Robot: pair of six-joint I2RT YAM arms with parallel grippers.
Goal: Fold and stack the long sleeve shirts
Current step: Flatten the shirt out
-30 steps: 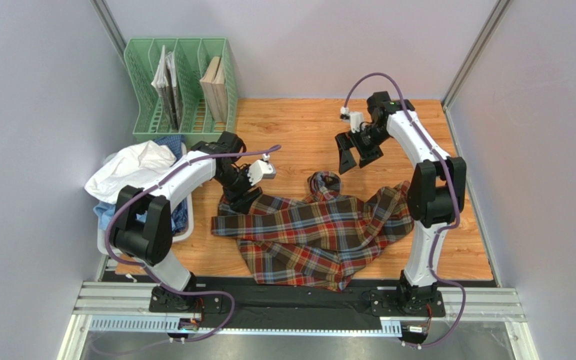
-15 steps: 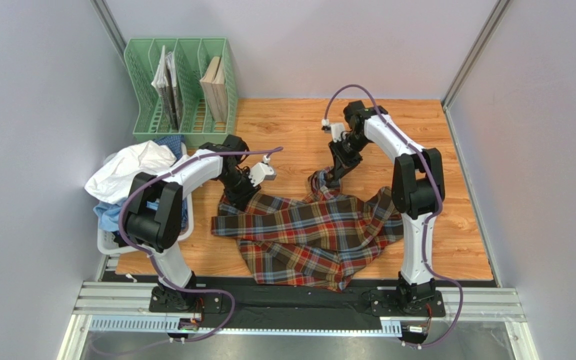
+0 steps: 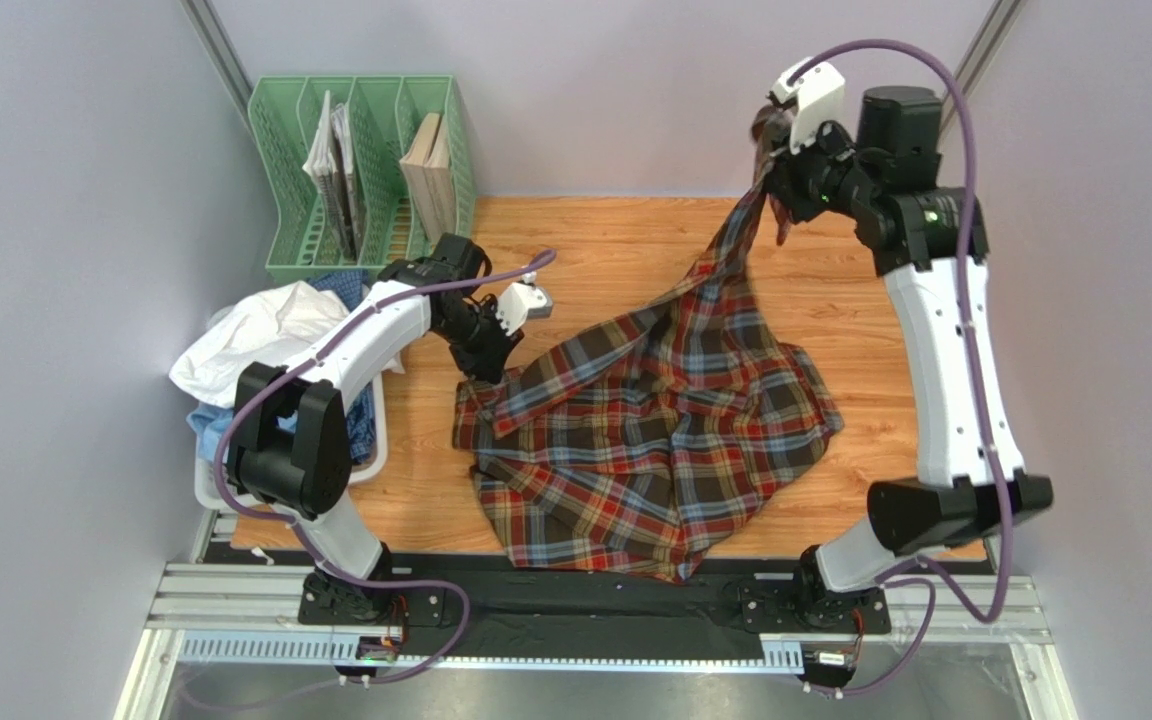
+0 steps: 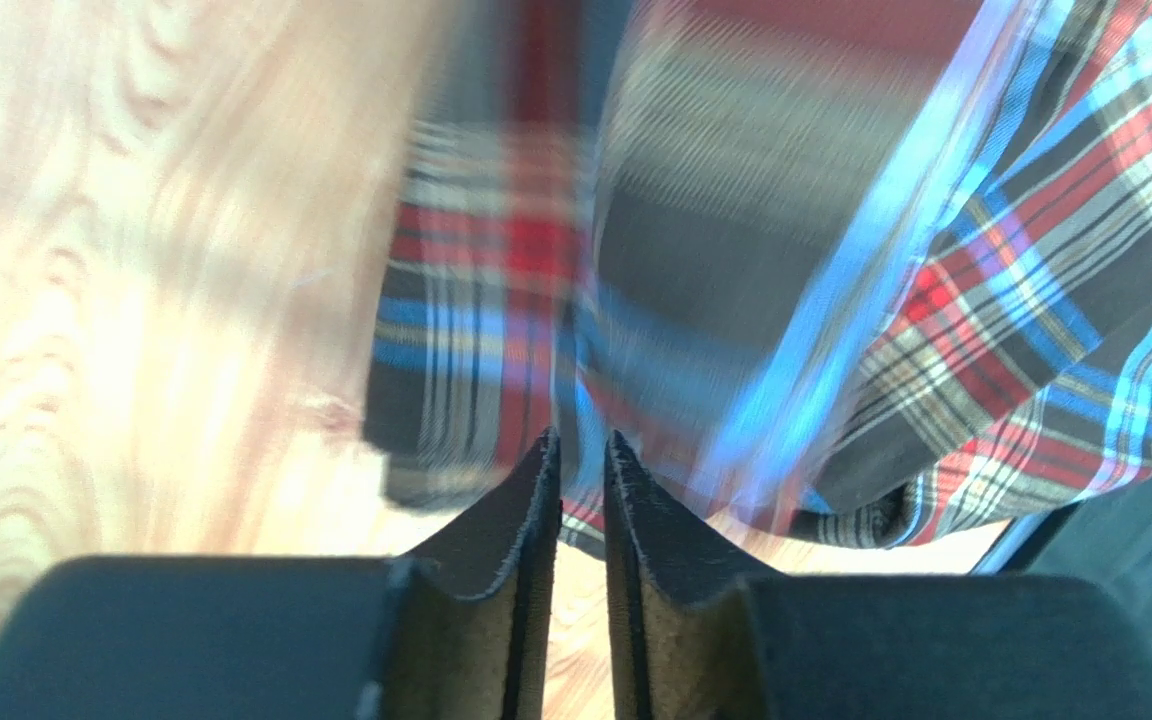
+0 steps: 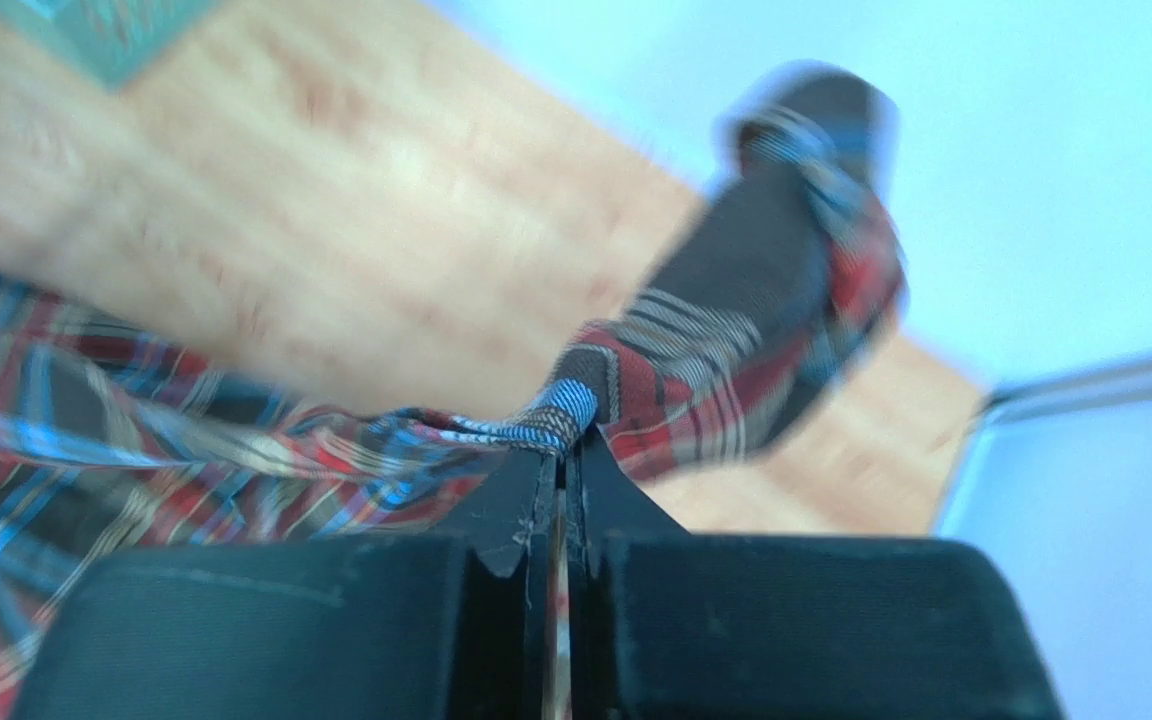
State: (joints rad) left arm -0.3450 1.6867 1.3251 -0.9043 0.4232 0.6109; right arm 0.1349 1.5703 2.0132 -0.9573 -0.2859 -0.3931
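Observation:
The tartan long sleeve shirt (image 3: pixel 657 435) lies partly on the wooden table, and its collar end is pulled up and back to the right. My right gripper (image 3: pixel 772 165), raised high at the back right, is shut on that collar; in the right wrist view the cloth (image 5: pixel 748 345) bunches at the gripper's (image 5: pixel 567 435) tips. My left gripper (image 3: pixel 486 368) sits at the shirt's left edge. In the left wrist view its jaws stand nearly together around the gripper point (image 4: pixel 582 440), with blurred tartan cloth (image 4: pixel 868 225) between the tips. A white shirt (image 3: pixel 259 338) and a light blue one (image 3: pixel 214 428) are heaped at the left.
The heap rests in a white basket (image 3: pixel 207 488) at the table's left edge. A green file rack (image 3: pixel 364 180) with books stands at the back left. Grey walls close in on three sides. The black rail with both arm bases runs along the near edge.
The right gripper closed on the collar and swung up and back to the right, drawing the shirt into a raised tent. The left jaws narrowed at the shirt's left edge.

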